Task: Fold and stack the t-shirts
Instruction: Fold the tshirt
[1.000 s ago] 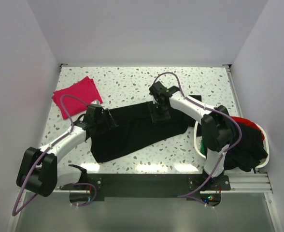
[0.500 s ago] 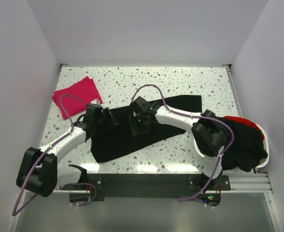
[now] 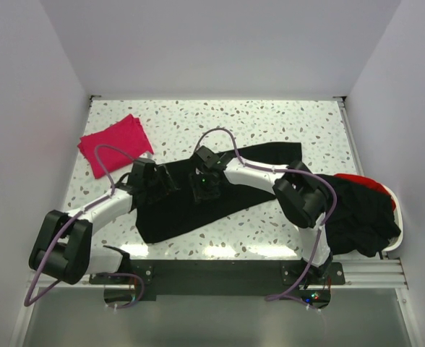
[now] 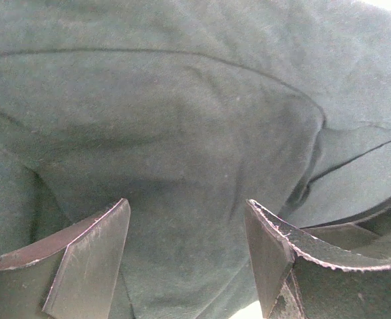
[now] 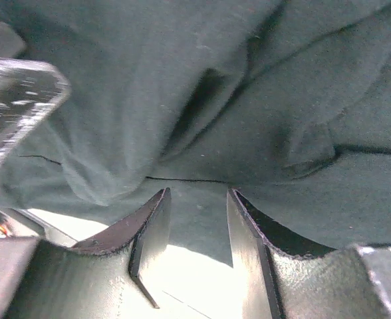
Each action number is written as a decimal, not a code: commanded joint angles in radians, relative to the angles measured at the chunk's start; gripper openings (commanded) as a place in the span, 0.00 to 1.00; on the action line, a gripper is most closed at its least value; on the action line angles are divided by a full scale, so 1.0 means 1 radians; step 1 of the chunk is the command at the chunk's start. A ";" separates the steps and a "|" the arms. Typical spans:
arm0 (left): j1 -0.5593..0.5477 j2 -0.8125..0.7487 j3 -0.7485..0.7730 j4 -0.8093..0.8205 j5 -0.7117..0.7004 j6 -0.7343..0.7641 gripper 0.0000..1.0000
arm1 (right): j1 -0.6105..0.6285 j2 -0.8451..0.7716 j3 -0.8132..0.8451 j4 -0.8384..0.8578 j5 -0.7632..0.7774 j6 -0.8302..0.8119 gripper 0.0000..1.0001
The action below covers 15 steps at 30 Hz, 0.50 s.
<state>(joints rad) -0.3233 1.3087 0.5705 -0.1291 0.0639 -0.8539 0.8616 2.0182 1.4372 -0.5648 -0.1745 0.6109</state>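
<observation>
No readable txt, labels, brand marks or nos. anywhere I can see; nothing legible in any view, tbh.

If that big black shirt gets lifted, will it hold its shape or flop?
Probably flops: the black shirt lies in soft folds and creases. Likely light, since the cloth looks thin. Pushed, it would probably bunch, given its wrinkles.
</observation>
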 commanded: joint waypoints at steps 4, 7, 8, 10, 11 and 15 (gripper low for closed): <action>-0.003 0.001 -0.044 0.014 -0.027 -0.004 0.75 | 0.013 -0.003 0.069 0.023 0.024 0.021 0.43; -0.003 0.003 -0.060 0.016 -0.024 -0.008 0.75 | 0.014 0.023 0.084 0.025 0.020 0.021 0.43; -0.003 0.004 -0.061 0.017 -0.022 -0.008 0.75 | 0.017 0.028 0.086 0.026 0.020 0.021 0.43; -0.003 0.003 -0.066 0.016 -0.021 -0.008 0.75 | 0.017 0.039 0.094 0.029 0.020 0.021 0.43; -0.003 0.001 -0.070 0.016 -0.022 -0.008 0.75 | 0.017 0.046 0.097 0.031 0.020 0.023 0.43; -0.003 -0.002 -0.080 0.013 -0.021 -0.010 0.75 | 0.019 0.060 0.120 0.029 0.024 0.023 0.43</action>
<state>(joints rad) -0.3233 1.2999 0.5247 -0.0933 0.0589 -0.8547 0.8734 2.0705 1.5108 -0.5549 -0.1703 0.6220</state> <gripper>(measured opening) 0.745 0.429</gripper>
